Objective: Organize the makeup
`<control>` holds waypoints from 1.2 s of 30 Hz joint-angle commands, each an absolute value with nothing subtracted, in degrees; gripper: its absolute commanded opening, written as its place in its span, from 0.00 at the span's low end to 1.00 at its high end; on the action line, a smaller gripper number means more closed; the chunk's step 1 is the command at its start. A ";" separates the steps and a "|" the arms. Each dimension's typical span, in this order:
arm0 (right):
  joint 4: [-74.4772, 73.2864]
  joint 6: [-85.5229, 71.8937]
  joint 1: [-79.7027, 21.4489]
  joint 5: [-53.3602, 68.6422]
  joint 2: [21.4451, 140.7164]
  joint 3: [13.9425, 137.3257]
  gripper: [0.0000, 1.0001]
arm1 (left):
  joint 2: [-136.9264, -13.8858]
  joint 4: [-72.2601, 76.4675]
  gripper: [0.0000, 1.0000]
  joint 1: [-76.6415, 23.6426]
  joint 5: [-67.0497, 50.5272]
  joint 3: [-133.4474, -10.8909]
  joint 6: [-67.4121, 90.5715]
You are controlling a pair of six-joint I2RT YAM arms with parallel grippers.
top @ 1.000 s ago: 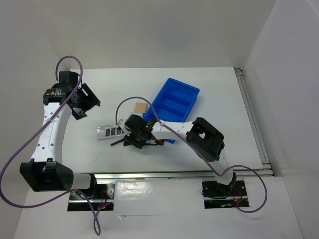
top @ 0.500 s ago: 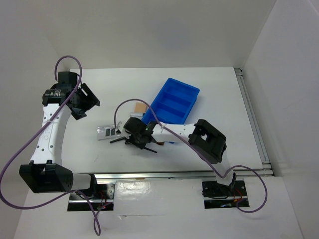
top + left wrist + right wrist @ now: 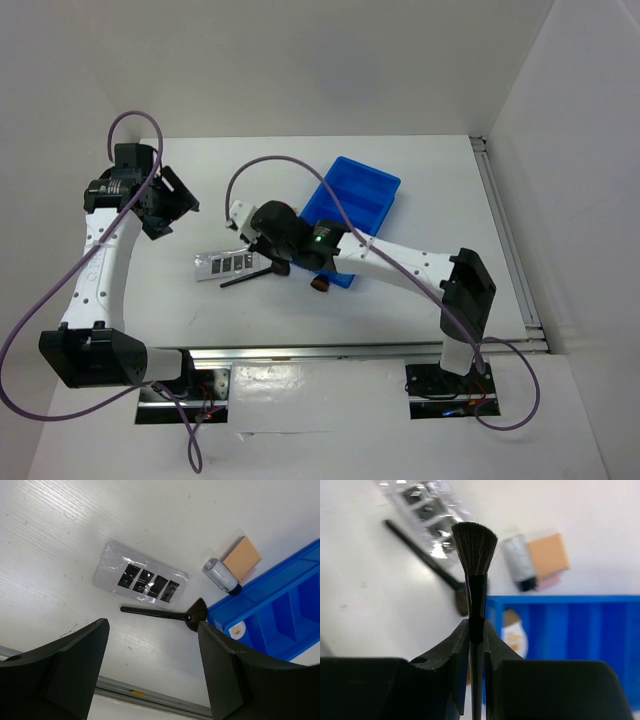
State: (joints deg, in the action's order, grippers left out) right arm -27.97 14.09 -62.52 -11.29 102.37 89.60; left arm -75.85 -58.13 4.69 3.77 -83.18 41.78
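Blue compartmented bin [image 3: 265, 582], a white oval compact [image 3: 236, 629] seemingly in its near corner. Just beside it lie a silver tube [image 3: 220, 576], tan pad [image 3: 242, 557], palette strip [image 3: 141, 578] and black brush [image 3: 150, 611]. Right gripper [image 3: 476, 630] clenches a second brush [image 3: 474, 550] upright; left gripper [image 3: 152, 625] hangs released above

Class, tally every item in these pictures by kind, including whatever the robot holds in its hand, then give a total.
Brushes: 2, a loose brush and a held brush
Palette: 1
Tube: 1
Pad: 1
Compact: 1
Bin: 1
Dark item beside the bin, kind unclear: 1
Total: 8
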 commanded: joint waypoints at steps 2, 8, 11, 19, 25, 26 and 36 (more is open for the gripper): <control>-27.95 16.70 -55.82 -16.79 100.72 91.58 0.01 | -75.32 -56.34 0.85 5.01 3.78 -84.64 39.90; -26.37 16.70 -47.39 -15.21 101.77 92.11 0.01 | -77.17 -55.82 0.85 5.01 3.26 -84.64 38.76; -26.37 16.70 -43.79 -13.46 103.09 92.72 0.01 | -77.78 -55.81 0.85 5.01 1.85 -83.33 38.76; -27.42 15.03 -38.58 -9.06 108.62 94.48 0.01 | -80.07 -52.03 0.85 4.48 4.21 -79.37 36.39; -26.81 16.26 -37.53 -9.40 112.84 94.48 0.00 | -82.08 -51.33 0.85 4.48 5.54 -78.76 35.86; -26.81 16.78 -37.53 -9.40 112.85 94.48 0.00 | -82.09 -51.33 0.85 4.48 6.23 -78.75 35.86; -26.81 15.56 -37.00 -9.40 111.19 89.21 0.02 | -84.29 -50.71 0.85 4.48 7.38 -78.75 36.39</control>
